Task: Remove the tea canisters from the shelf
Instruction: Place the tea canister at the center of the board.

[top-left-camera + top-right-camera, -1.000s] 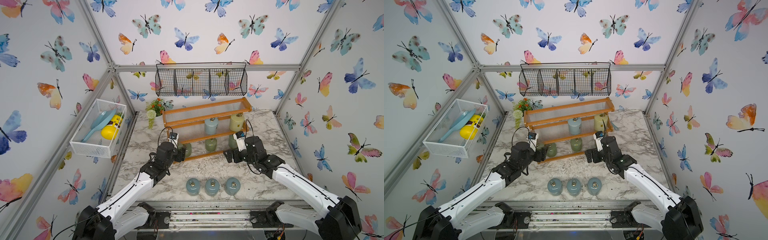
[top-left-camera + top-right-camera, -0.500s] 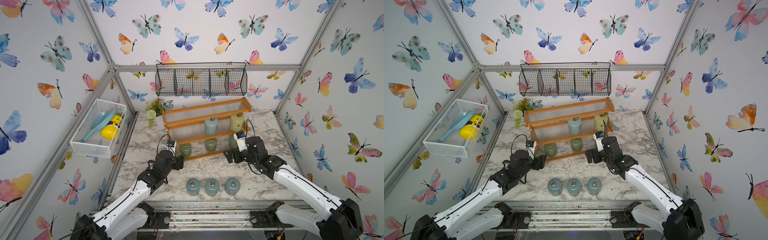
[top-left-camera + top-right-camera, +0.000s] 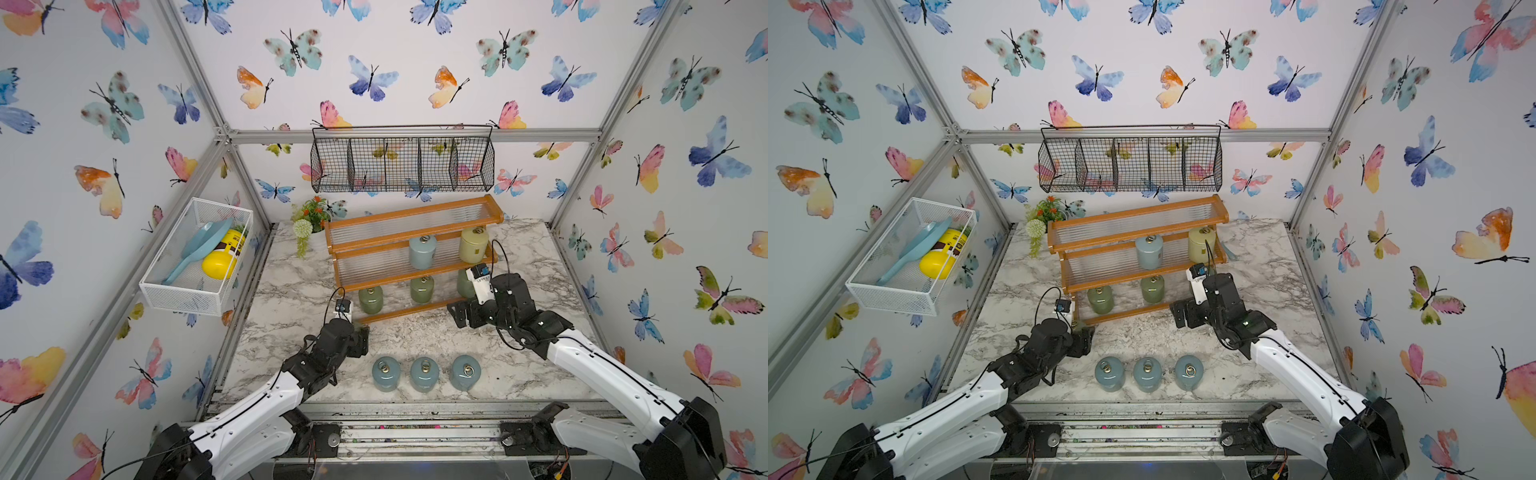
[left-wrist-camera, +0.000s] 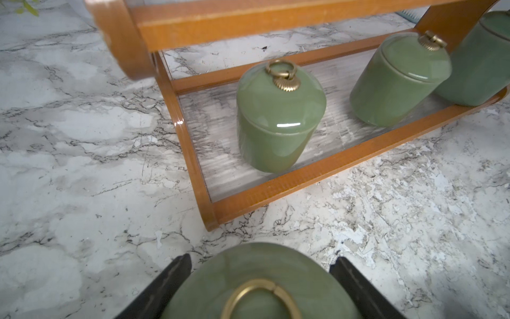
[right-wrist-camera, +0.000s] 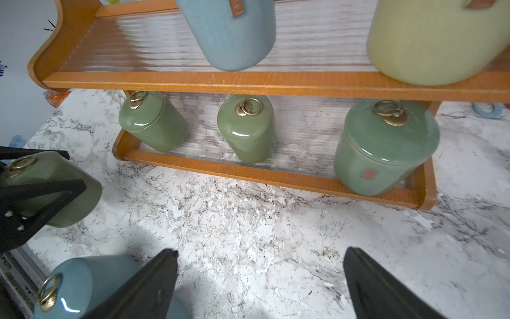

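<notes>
My left gripper (image 4: 260, 258) is shut on a green tea canister (image 4: 220, 276), just off the shelf's front left corner; it also shows in a top view (image 3: 361, 334). The right wrist view shows that held canister (image 5: 69, 193) over the table. The orange-brown shelf (image 3: 411, 211) carries a pale blue canister (image 3: 422, 251) and a pale yellow one (image 3: 473, 245) on its middle tier. Three green ones (image 5: 154, 124) (image 5: 248, 132) (image 5: 386, 149) stand on the bottom tier. My right gripper (image 3: 461, 316) hangs open and empty before the shelf's right end. Three pale blue canisters (image 3: 424, 374) stand near the table's front edge.
A white mesh basket (image 3: 195, 253) on the left wall holds a yellow bottle and a blue scoop. A black wire basket (image 3: 403, 160) hangs on the back wall above the shelf. A small potted plant (image 3: 309, 220) stands left of the shelf.
My left arm has drawn back from the shelf's bottom tier toward the table's front, carrying the green canister. The right arm has barely moved.
</notes>
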`<state>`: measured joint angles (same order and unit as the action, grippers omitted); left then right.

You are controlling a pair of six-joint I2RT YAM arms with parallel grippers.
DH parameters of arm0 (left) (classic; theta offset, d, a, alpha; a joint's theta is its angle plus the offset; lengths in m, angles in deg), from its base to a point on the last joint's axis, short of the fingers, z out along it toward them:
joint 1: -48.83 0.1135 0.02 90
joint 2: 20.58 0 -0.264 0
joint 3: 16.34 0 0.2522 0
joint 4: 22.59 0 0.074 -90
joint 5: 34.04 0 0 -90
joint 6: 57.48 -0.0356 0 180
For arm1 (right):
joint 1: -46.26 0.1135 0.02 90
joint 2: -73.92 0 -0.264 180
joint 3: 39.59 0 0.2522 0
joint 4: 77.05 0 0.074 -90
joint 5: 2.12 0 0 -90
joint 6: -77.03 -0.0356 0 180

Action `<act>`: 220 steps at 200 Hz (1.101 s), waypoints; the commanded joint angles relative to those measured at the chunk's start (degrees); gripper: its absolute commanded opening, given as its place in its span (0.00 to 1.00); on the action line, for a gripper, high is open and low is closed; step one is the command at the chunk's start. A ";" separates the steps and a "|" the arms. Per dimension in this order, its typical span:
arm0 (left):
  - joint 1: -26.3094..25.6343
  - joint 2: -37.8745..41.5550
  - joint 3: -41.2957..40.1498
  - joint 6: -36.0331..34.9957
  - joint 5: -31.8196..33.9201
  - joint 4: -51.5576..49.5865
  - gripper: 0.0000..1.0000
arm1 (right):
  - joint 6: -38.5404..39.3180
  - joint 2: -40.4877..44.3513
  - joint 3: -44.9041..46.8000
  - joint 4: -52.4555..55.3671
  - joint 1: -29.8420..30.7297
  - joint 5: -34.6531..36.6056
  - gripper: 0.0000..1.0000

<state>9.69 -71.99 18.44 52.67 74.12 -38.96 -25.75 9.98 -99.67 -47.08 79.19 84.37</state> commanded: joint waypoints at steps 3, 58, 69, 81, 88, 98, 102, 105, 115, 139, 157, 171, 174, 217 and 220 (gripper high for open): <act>-0.93 1.62 -0.82 3.68 4.29 4.72 0.69 | 0.65 0.71 -0.70 1.55 -0.32 -0.79 1.00; -3.04 2.54 -4.08 6.56 6.72 4.94 0.69 | 0.86 0.14 -1.00 1.90 -0.29 -0.93 1.00; -3.51 2.80 -4.52 7.08 6.87 4.89 0.69 | 0.99 -0.27 -1.08 1.81 -0.29 -1.03 1.00; -4.31 2.87 -4.92 7.85 7.39 4.75 0.69 | 1.17 -0.56 -1.22 1.81 -0.31 -1.24 1.00; -5.08 2.97 -5.17 8.38 8.12 4.68 0.69 | 1.14 -0.76 -1.22 1.72 -0.31 -1.45 1.00; -6.25 2.82 -5.44 9.26 9.18 4.59 0.69 | 1.17 -1.03 -1.22 1.70 -0.31 -1.65 1.00; -6.67 2.81 -5.58 9.58 9.49 4.60 0.69 | 1.17 -1.06 -1.22 1.64 -0.29 -1.69 1.00; -6.98 2.80 -5.65 9.79 9.74 4.56 0.69 | 1.17 -1.10 -1.22 1.56 -0.27 -1.71 1.00; -8.00 2.45 -5.93 10.81 10.63 4.50 0.69 | 1.13 -1.22 -1.22 1.55 -0.31 -1.85 1.00; -10.57 1.20 -6.08 13.09 12.93 3.65 0.69 | 1.20 -1.10 -1.05 1.66 -0.32 -1.84 1.00; -12.02 0.38 -6.16 14.32 14.20 3.12 0.69 | 1.21 -0.93 -0.81 1.77 -0.30 -1.61 1.00; -12.81 0.03 -6.13 15.20 15.29 2.37 0.69 | 1.15 -0.79 -0.61 1.81 -0.31 -1.67 1.00; -12.92 0.01 -6.08 15.33 15.47 2.18 0.69 | 1.13 -0.74 -0.61 1.85 -0.31 -1.67 1.00; -14.72 1.10 -6.33 18.10 17.57 -1.02 0.69 | 1.18 -0.74 -0.26 1.82 -0.30 -1.61 1.00; -14.90 1.14 -6.41 18.29 17.66 -1.21 0.69 | 1.17 -0.74 -0.26 1.81 -0.27 -1.67 1.00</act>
<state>-4.08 -72.17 11.64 68.01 87.51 -39.97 -25.31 9.04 -99.67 -45.75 79.19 83.25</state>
